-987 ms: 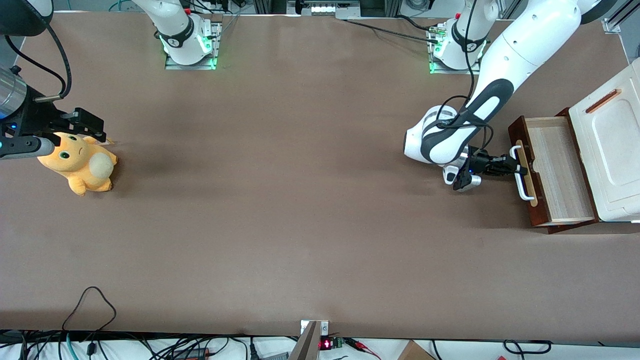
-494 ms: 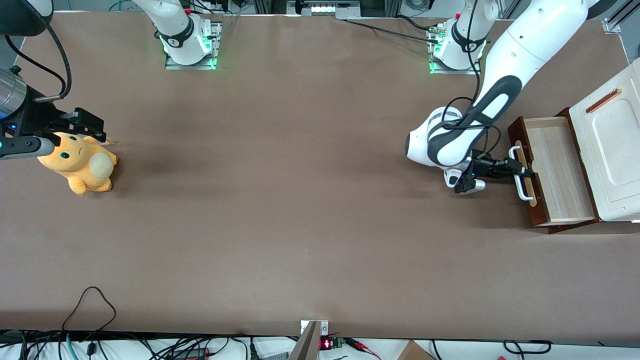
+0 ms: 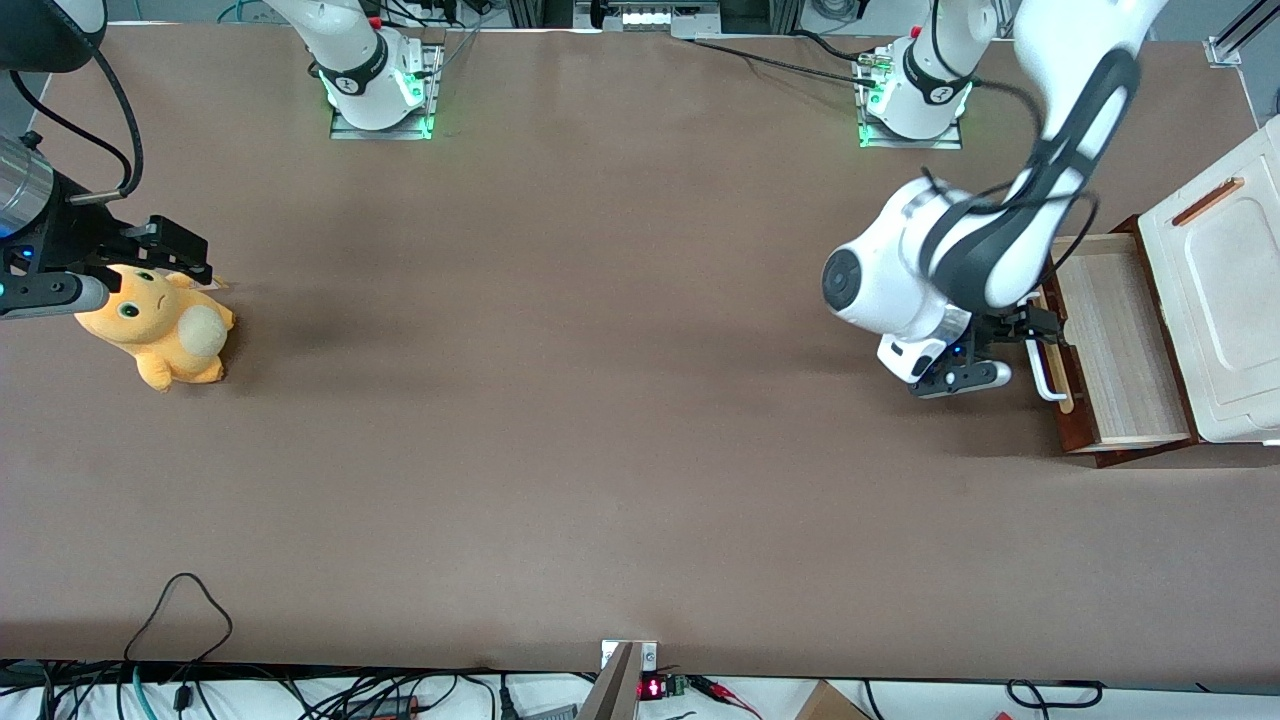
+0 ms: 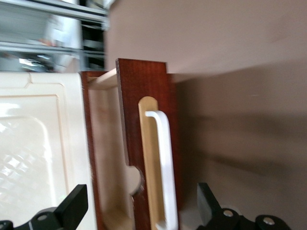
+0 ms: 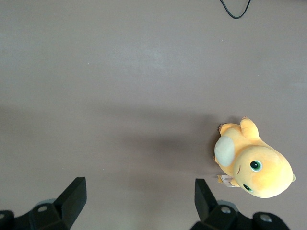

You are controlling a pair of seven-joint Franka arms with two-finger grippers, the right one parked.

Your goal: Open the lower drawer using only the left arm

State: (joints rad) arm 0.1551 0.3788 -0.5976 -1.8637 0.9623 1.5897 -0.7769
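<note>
The dark red-brown wooden lower drawer [image 3: 1110, 350] with its white bar handle [image 4: 162, 167] stands pulled well out of the white cabinet body [image 3: 1215, 300], pale wood inside showing. The large white left arm [image 3: 960, 260] holds its black two-finger gripper [image 3: 1035, 330] just above that handle, fingers [image 4: 72, 206] spread wide to either side of the drawer front, gripping nothing. From here I'd worry about a fingertip catching the handle or the drawer front as the arm moves off, nudging the drawer or dragging the light cabinet.

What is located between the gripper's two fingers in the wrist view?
The lower drawer front with its white handle; the open gripper straddles it without touching, in the left wrist view.
</note>
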